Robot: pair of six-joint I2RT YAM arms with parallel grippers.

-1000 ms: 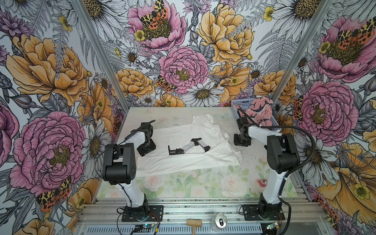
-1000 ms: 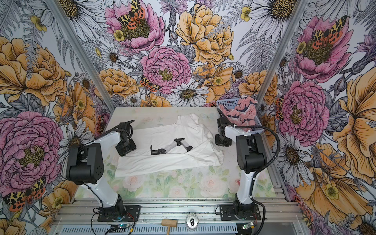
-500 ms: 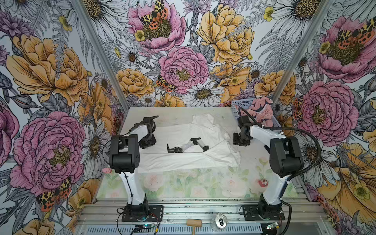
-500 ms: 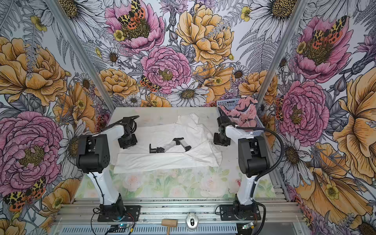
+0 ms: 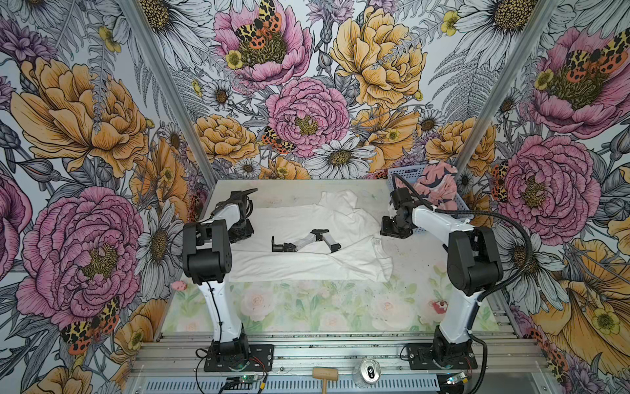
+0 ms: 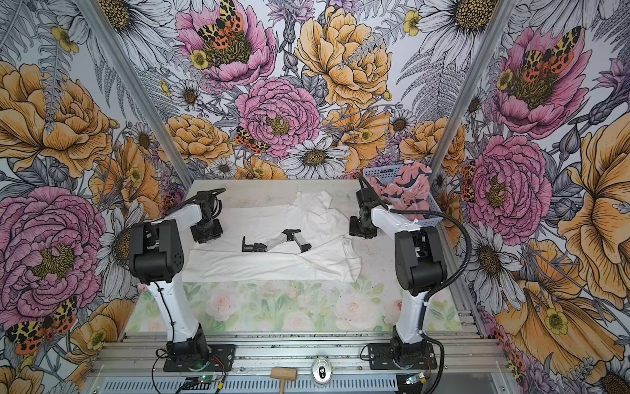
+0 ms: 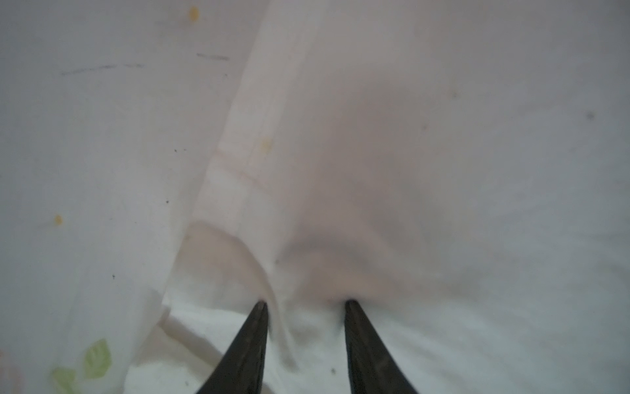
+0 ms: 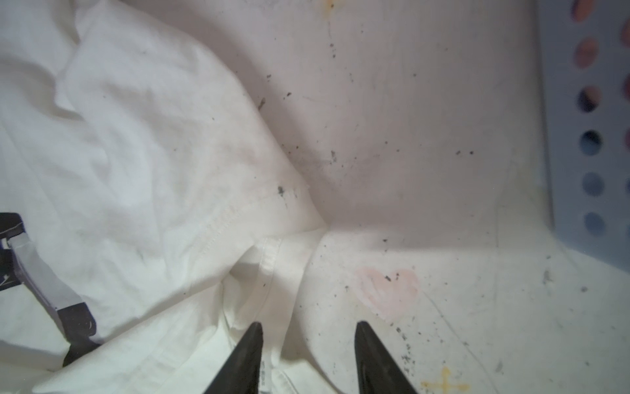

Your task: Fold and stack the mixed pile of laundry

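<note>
The white T-shirt (image 5: 306, 262) (image 6: 272, 262) lies spread across the middle of the table. My left gripper (image 5: 240, 235) (image 6: 206, 235) points down at its left edge. In the left wrist view the left gripper (image 7: 305, 302) stands open, tips pressed into the T-shirt (image 7: 443, 170) with a low ridge of cloth between them. My right gripper (image 5: 395, 232) (image 6: 362, 232) is at the shirt's right edge. The right wrist view shows it (image 8: 308, 324) open over a hem of the T-shirt (image 8: 136, 153) and bare table. The pink garment (image 5: 438, 186) (image 6: 407, 187) sits heaped in the basket.
The light blue perforated basket (image 5: 400, 174) (image 6: 375, 172) (image 8: 586, 119) stands at the back right corner, close behind my right arm. A black and white robot-arm print is on the shirt's middle. A wooden mallet (image 5: 325, 374) and a can (image 5: 370, 367) rest on the front rail.
My left arm has swung its elbow inward and the left jaws have narrowed onto the cloth. The right gripper has shifted slightly toward the shirt and its jaws have widened.
</note>
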